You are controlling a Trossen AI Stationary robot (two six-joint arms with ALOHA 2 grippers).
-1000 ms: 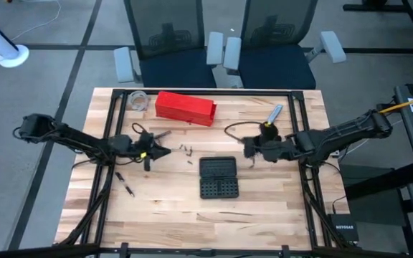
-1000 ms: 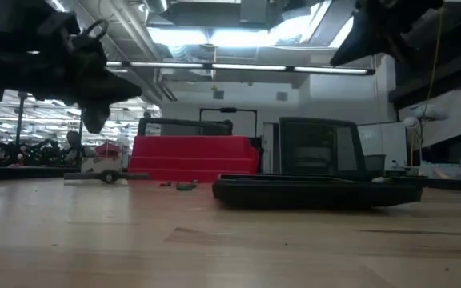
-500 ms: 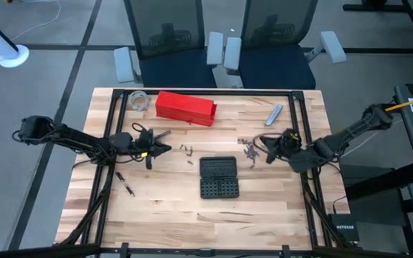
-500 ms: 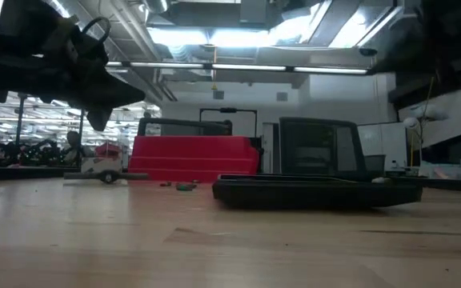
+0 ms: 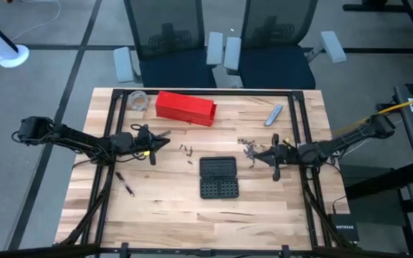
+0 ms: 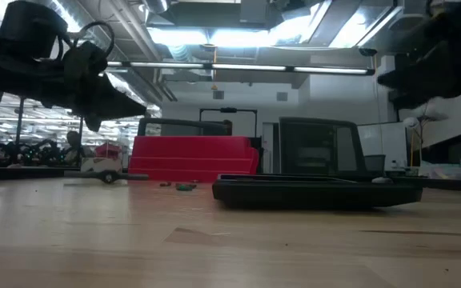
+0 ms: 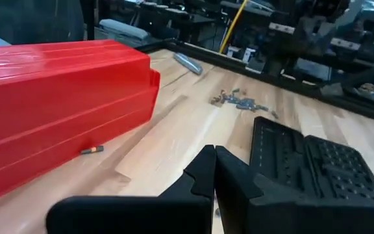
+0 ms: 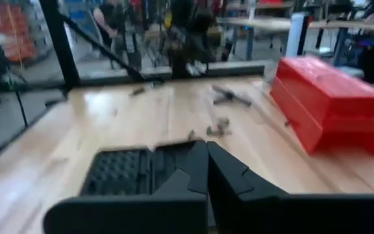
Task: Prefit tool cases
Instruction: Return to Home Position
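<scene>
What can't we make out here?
tool case sockets: too small in the high view to tell if any bit remains; edge-on in the low view.
loose bits: high view, too small to count.
clear object beside the red box: high view, too small to identify.

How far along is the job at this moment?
Done: the case lies open mid-table, looking emptied, with bits loose beside it. In hand: nothing; the left tool and right tool are shut, empty, on either side of the case. Left: apparently only parking the arms.
</scene>
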